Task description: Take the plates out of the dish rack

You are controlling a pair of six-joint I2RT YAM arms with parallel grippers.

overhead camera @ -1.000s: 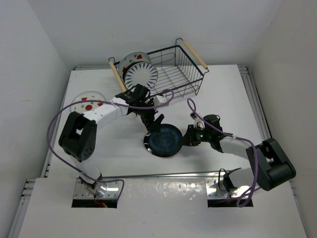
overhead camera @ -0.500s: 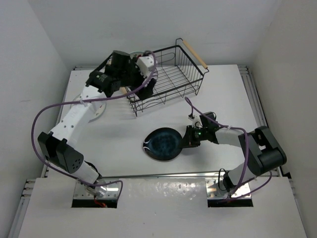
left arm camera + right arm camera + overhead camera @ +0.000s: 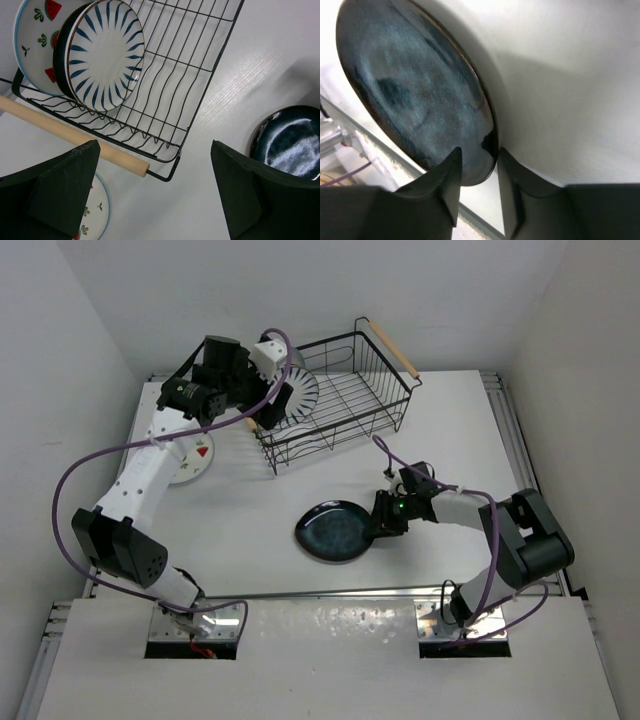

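Reaching over the left end of the dish rack (image 3: 345, 430), the left gripper (image 3: 155, 145) hangs above it with its jaws spread wide and nothing between them. Below it, three plates stand on edge in the rack's wavy wire floor, packed close beside the near wooden handle (image 3: 65, 135). The striped plate (image 3: 105, 52) is in front, a dark plate (image 3: 61, 55) shows only as a rim behind it, and a fruit-patterned plate (image 3: 35, 30) is at the back. The rest of the rack, toward the far handle (image 3: 392, 348), holds no dishes. Another fruit-patterned plate (image 3: 195, 460) lies on the table (image 3: 250, 510) left of the rack, partly under the left arm. In front of the rack, well apart from it, sits a glossy dark blue plate (image 3: 335, 532). The right gripper (image 3: 479, 152) is at this plate's right edge, its jaws slightly apart with the rim between them. Whether they press on it, I cannot tell.
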